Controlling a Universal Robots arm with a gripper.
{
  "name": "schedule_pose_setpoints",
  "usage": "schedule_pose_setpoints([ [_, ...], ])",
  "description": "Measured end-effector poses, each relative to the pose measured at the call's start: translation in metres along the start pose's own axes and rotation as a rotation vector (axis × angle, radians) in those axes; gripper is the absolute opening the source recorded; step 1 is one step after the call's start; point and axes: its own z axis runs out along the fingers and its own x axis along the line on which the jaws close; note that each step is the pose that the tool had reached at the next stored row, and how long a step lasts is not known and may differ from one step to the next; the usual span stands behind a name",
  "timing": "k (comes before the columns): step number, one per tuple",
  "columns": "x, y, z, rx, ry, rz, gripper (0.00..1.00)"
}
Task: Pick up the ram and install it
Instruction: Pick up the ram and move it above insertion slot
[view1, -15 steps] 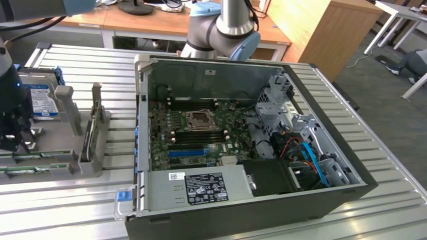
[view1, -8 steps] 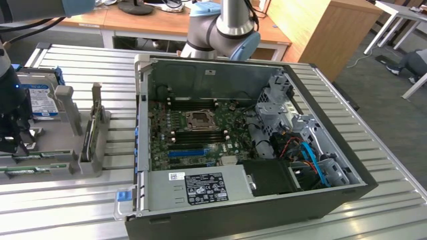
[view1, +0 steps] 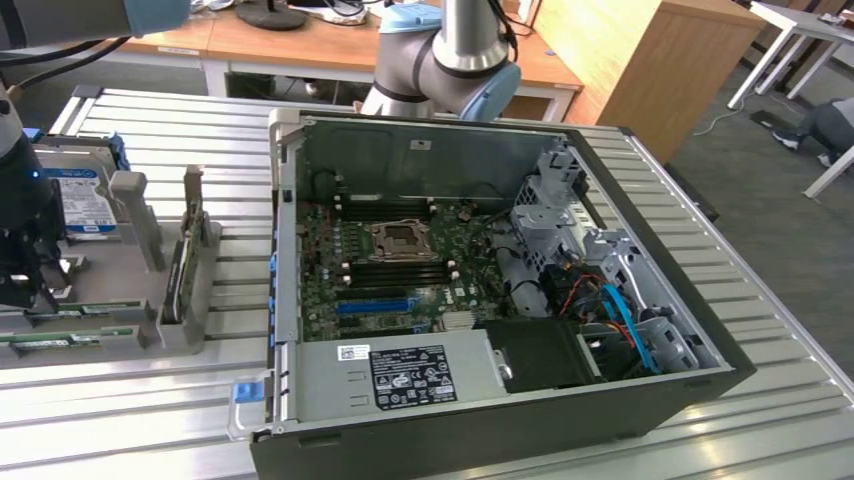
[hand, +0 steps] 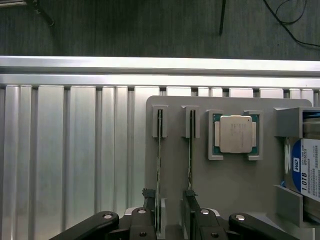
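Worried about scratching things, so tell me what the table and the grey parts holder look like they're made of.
The table is probably aluminium: silvery ribbed slats with a soft sheen. The parts holder is likely plastic: flat matte grey, with moulded-looking slots.

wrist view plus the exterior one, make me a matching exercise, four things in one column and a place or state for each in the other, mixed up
Things
1. ram sticks
2. processor chip
3. hard drive
4. computer case

Descriptions
a. carries a blue and white label
b. open, with the motherboard showing
c. stand on edge in narrow slots of the grey holder
d. lies flat in a square nest of the grey holder

Pairs: 1-c, 2-d, 3-a, 4-b
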Motion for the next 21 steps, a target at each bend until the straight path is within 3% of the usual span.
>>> schedule_pose_setpoints([
  [21, 0.0039, -0.0002, 0.0046, 0.0, 0.0, 0.0, 0.36],
])
